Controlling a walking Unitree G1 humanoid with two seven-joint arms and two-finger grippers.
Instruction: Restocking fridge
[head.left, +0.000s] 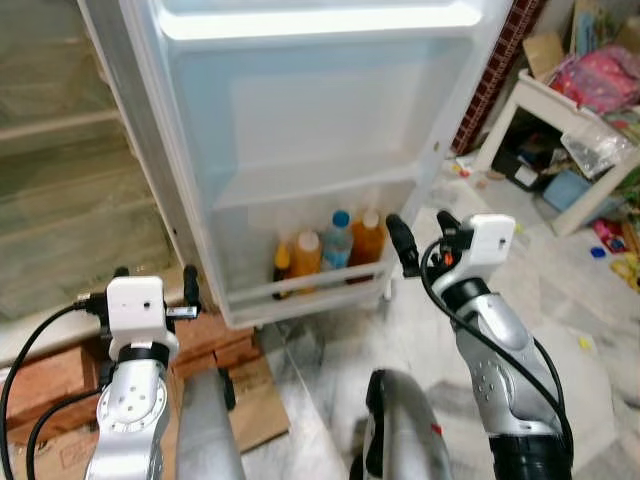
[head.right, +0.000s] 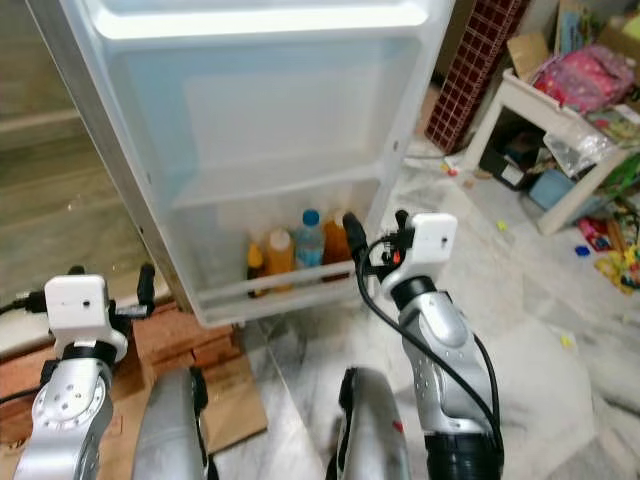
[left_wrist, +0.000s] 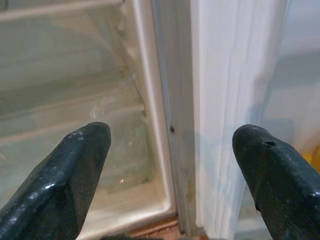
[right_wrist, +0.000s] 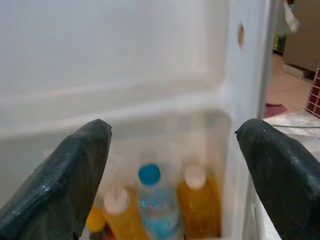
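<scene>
— With the fridge door (head.left: 300, 130) swung open, why do both arms hang back?
— Neither carries anything. The right gripper (head.left: 424, 238) hovers just beside the door's outer edge, fingers (right_wrist: 75, 175) spread wide and empty, pointed at the bottom door shelf (head.left: 300, 292); it looks poised either to withdraw or to reach in. The left gripper (head.left: 152, 285) waits lower, near the hinge side, fingers (left_wrist: 60, 175) equally wide, facing the bare main compartment (left_wrist: 75, 100).
— What does the shelf hold?
— Drinks, standing upright behind the rail: a clear water bottle (head.left: 338, 240) with a blue cap, flanked by two orange juice bottles (head.left: 306, 254) with pale caps, and a smaller yellow-capped dark bottle (head.left: 283, 266) at the left end.
— And elsewhere?
— The upper door shelf (head.left: 310, 190) appears empty. Flattened cardboard (head.left: 240, 385) lies on the marble floor (head.left: 330, 350); a cluttered white desk (head.left: 560, 120) stands well apart, right.
</scene>
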